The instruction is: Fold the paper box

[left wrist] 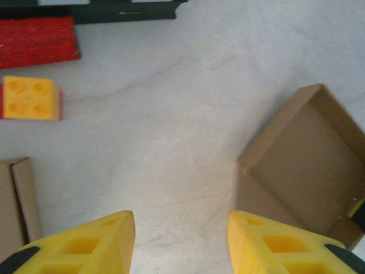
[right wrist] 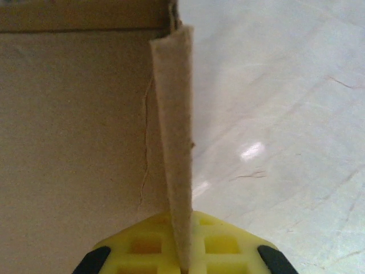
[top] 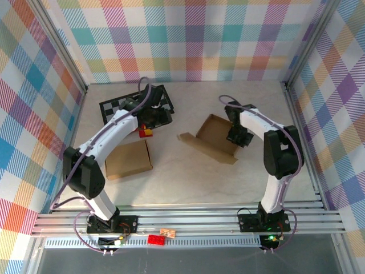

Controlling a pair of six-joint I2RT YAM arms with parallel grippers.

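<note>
Clamping a side wall of the open brown cardboard box (top: 215, 136), right of centre in the top view, is the right gripper (right wrist: 181, 251); the left gripper (left wrist: 181, 242) hangs parted and empty.

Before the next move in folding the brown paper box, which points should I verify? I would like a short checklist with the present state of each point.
1. Grip: the right gripper is shut on the upright side wall of the brown paper box: ok.
2. Free hand: the left gripper is open, nothing between its fingers: ok.
3. Left gripper at the box: not ok; it hovers over the bare table, apart from the box.
4. The yellow toy brick lies apart from the box: ok.
5. The other walls are fully folded and locked: cannot tell.
</note>
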